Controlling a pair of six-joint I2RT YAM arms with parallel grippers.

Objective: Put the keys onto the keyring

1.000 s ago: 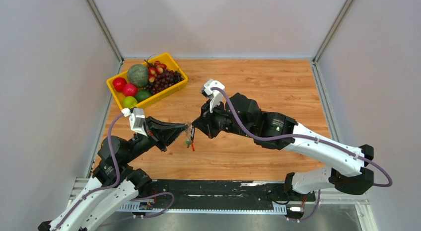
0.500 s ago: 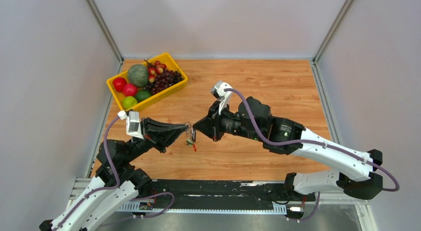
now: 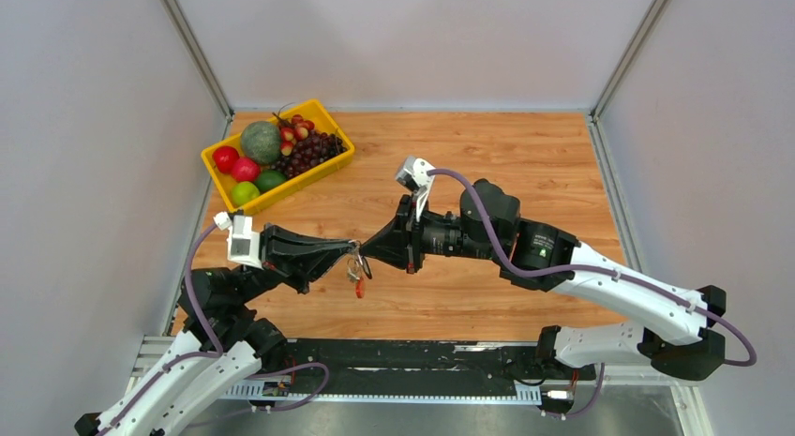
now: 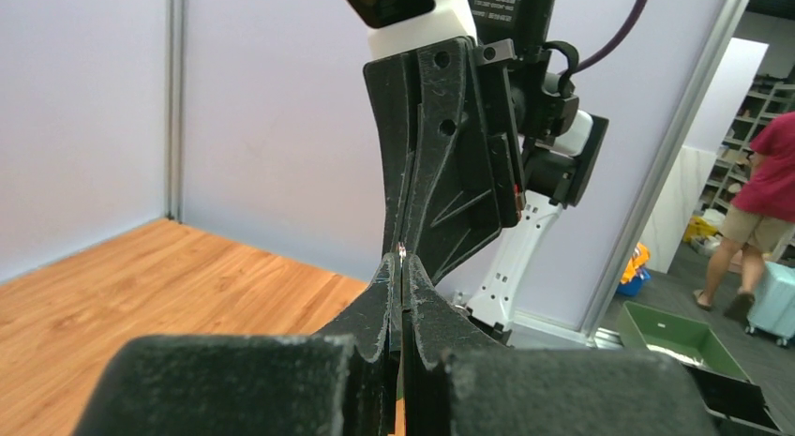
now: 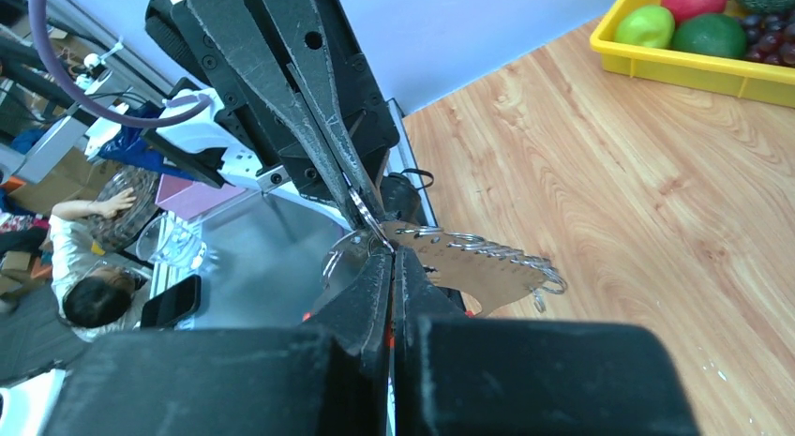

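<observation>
The left gripper (image 3: 350, 252), jaws shut, pinched the keyring (image 3: 356, 270), which dangled just below the right gripper (image 3: 367, 251), also shut (on what, unclear). Only the right wrist view showed its tan-brown fan (image 5: 487, 265).

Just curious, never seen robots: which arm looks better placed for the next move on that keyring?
Probably the right. The left gripper is shut on the keyring, steadying it; the right gripper, shut tip to tip against it, can do the threading.
</observation>
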